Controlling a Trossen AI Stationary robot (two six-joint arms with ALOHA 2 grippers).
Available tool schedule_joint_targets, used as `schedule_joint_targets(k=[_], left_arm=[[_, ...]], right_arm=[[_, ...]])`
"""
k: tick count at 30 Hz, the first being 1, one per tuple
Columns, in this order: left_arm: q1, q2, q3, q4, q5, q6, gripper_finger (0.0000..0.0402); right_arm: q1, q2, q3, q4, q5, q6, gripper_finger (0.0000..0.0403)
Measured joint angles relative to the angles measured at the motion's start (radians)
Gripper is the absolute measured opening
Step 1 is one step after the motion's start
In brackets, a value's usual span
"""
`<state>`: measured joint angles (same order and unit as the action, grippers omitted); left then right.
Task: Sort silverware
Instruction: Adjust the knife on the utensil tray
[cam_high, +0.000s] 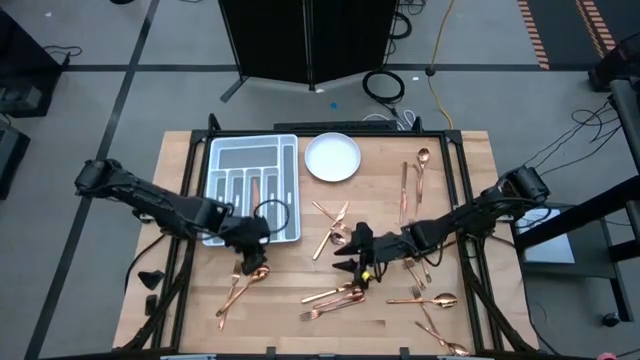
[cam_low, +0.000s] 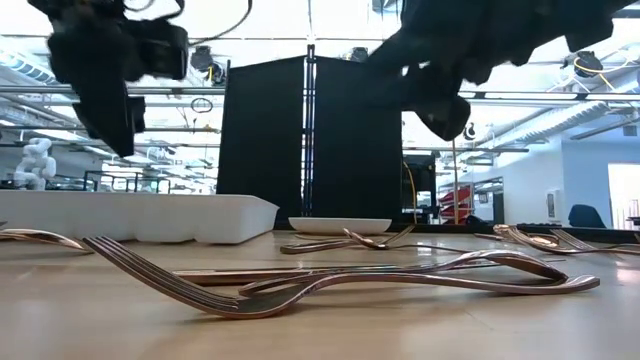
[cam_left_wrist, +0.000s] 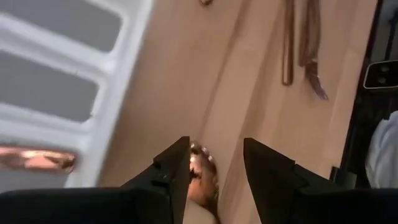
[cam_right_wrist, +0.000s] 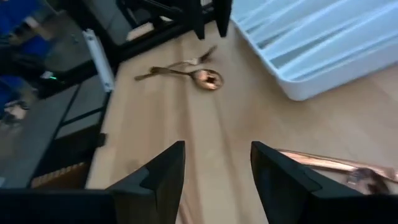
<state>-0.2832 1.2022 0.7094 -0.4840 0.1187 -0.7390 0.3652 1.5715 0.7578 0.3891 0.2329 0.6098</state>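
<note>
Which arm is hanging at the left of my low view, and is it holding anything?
Observer: The left arm. Its left fingers stand open over a spoon on the table, and they hold nothing.
Operator: Anything in the tray?
Observer: One copper piece lies in a compartment of the tray.
Operator: And the right arm?
Observer: Its right fingers are open and empty, above scattered forks near the table's front middle.

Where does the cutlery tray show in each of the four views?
High view: tray at the table's upper left.
Low view: left, white wall.
Left wrist view: picture's left side.
Right wrist view: picture's upper right.
Shared landmark: the wooden table.
</note>
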Motion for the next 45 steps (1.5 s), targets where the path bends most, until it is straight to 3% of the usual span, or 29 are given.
schedule_joint_targets(k=[7, 12, 19, 24, 31, 35, 45], left_arm=[[-0.121, 0.002, 0.0, 0.167, -0.272, 0.012, 0.0143], [-0.139, 0.046, 0.0, 0.346, -0.451, 0.049, 0.0143], [-0.097, 0.221, 0.012, 0.584, -0.447, 0.146, 0.0143], [-0.081, 0.298, 0.061, 0.581, -0.499, 0.122, 0.0143], [-0.056, 0.46, 0.186, 0.578, -0.583, 0.125, 0.0143], [-0.037, 0.571, 0.256, 0.575, -0.641, 0.121, 0.0143], [-0.033, 0.716, 0.347, 0.479, -0.628, 0.118, 0.0143]], right_arm=[[0.048, 0.0, 0.0, -0.027, -0.001, -0.034, 0.0174], [0.056, 0.0, 0.0, -0.078, 0.001, -0.051, 0.0174], [0.059, 0.0, 0.0, -0.158, 0.023, -0.051, 0.0174], [0.059, 0.0, 0.0, -0.162, 0.036, -0.092, 0.0174], [0.023, 0.0, 0.0, -0.157, 0.163, -0.162, 0.0173], [0.002, 0.0, 0.0, -0.162, 0.161, -0.193, 0.0174], [-0.006, 0.0, -0.001, -0.218, 0.159, -0.208, 0.0173]])
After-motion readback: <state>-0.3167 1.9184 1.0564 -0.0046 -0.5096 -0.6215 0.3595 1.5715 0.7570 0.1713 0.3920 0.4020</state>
